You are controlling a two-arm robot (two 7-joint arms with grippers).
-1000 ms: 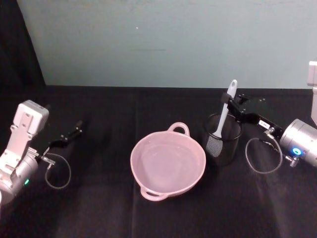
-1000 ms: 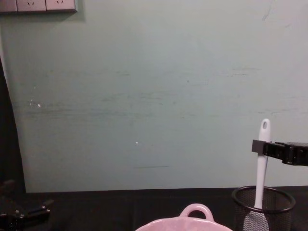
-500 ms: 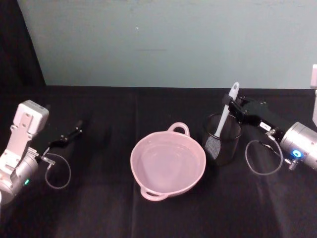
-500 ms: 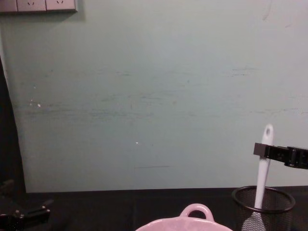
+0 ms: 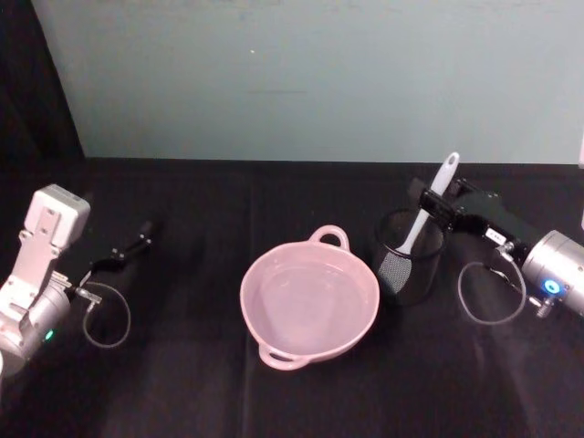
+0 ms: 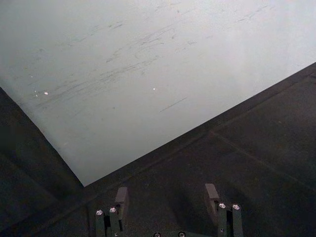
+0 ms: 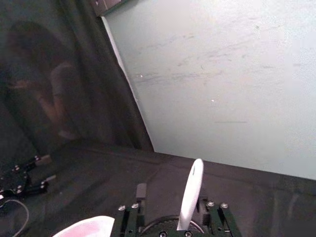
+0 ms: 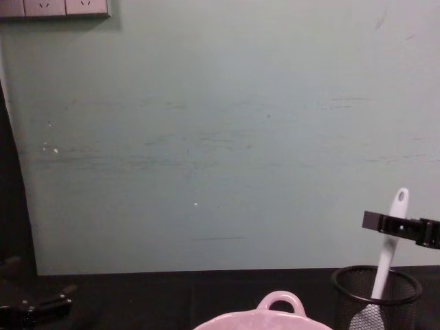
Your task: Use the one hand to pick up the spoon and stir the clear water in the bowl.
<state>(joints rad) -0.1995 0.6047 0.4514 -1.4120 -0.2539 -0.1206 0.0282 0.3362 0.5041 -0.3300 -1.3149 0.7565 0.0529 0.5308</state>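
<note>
Black cloth covers the counter [image 5: 182, 383]; pale teal wall [image 8: 206, 137] behind, dark curtain at the left.

Bowl [image 5: 309, 301]: pink, glossy, wide, loop handles on near and far rim, clear water inside. Sits mid-counter, nearest of the task's things.

Mesh cup [image 5: 410, 255]: black wire, round, just right of the bowl.

Spoon [image 5: 426, 212]: slim white plastic, blade down in the cup, handle tilted up and to the right, oval hole at the top end.

Right end effector [image 5: 432, 205]: black, boxy, on a silver-grey wrist, reaching in level from the right above the cup. Fingers [image 7: 141, 191] sit either side of the handle; right wrist view shows the handle against one finger, a gap at the other. Closed or not: not closed, partly open.

Left end effector [image 5: 137, 245]: low over the counter at far left, fingers [image 6: 121, 195] spread wide, holding nothing.
</note>
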